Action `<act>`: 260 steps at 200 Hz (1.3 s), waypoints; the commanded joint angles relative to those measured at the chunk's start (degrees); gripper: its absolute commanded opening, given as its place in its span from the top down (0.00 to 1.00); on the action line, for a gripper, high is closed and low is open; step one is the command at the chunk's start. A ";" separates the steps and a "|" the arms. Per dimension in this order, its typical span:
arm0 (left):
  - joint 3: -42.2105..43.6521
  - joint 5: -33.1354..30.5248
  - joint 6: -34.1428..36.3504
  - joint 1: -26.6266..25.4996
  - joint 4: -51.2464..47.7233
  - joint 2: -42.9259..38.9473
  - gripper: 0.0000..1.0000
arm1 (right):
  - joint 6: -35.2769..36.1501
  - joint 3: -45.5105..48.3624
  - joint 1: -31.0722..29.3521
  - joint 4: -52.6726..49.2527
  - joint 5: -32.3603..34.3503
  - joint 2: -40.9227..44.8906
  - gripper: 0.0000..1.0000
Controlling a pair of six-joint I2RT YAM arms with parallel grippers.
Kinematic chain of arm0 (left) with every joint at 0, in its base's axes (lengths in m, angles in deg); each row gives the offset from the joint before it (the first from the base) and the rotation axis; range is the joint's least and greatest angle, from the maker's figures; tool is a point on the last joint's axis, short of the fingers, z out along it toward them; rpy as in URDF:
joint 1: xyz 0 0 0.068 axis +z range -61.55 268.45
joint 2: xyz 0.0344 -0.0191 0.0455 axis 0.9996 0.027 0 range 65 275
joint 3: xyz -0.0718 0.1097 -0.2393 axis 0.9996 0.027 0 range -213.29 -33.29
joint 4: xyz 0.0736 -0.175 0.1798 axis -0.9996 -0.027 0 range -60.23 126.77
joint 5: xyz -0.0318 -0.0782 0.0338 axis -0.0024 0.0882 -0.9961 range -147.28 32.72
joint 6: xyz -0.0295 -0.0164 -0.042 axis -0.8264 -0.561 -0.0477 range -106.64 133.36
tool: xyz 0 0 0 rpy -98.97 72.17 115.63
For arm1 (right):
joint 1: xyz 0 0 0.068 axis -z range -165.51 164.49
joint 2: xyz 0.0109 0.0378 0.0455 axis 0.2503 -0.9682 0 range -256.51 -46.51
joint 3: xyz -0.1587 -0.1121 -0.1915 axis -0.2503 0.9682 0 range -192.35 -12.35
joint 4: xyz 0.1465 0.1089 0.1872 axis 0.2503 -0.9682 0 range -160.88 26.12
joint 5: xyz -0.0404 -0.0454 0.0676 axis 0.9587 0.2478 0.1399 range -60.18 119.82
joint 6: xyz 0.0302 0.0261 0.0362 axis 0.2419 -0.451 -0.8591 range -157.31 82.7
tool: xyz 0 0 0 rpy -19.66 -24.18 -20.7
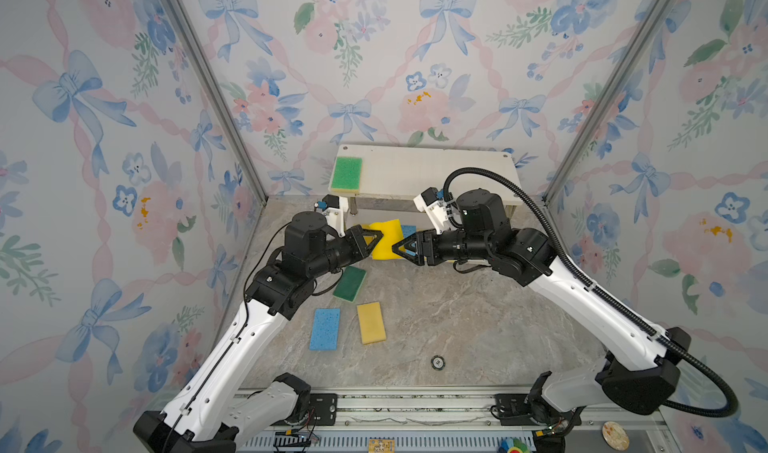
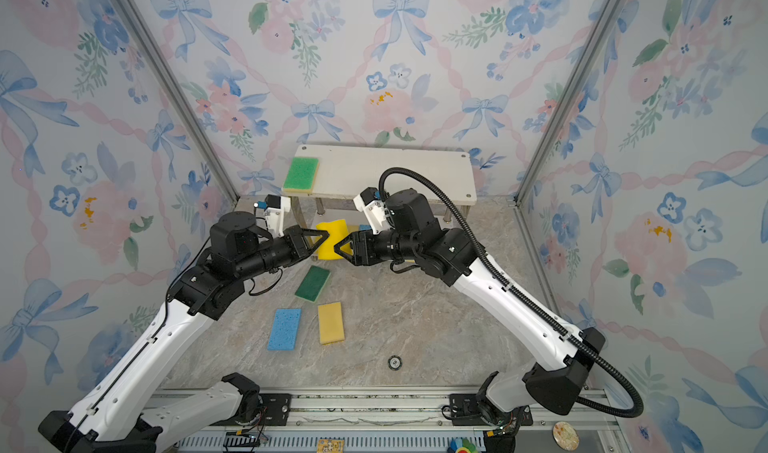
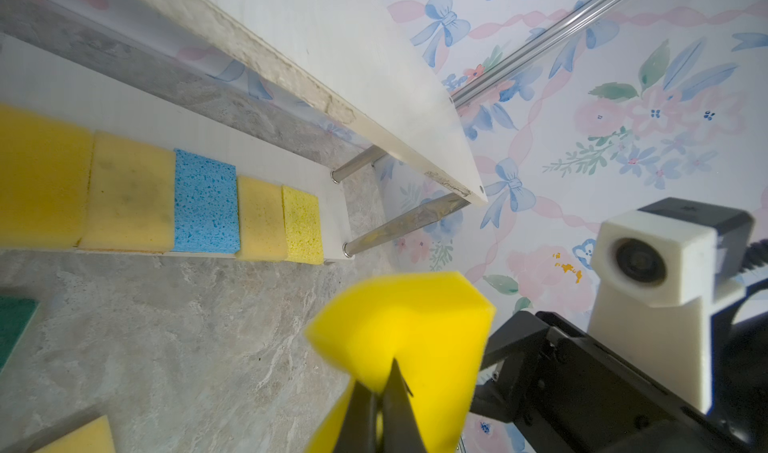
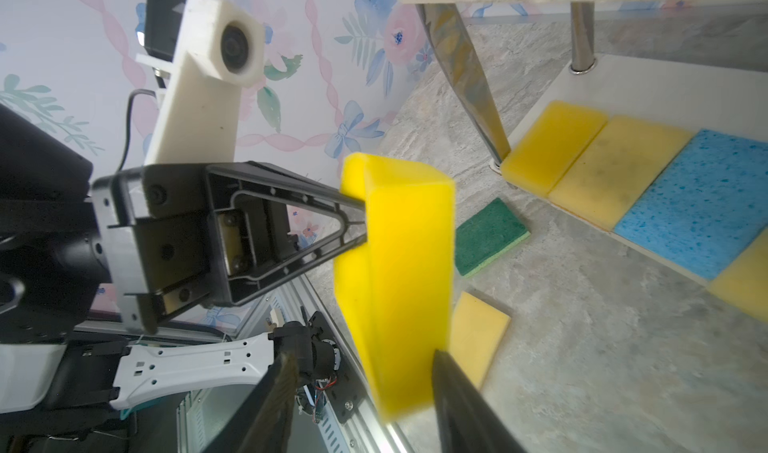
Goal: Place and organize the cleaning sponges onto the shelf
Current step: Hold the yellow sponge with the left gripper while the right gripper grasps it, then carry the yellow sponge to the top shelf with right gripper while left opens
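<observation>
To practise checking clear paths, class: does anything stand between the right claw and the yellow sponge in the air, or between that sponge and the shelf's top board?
Nothing visible does. The right claw is open around the yellow sponge, which the left claw pinches. The top board is bare except for a green sponge at one end.

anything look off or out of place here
The held yellow sponge is squashed into a crease where the left gripper pinches it. The shelf's top board has a rough, chipped front edge. The dark green scourer lies askew on the table.
</observation>
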 commanded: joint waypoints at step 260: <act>0.59 -2.68 0.16 -1.54 1.32 -3.64 0.18 | -5.12 6.24 0.82 6.58 2.23 3.22 1.00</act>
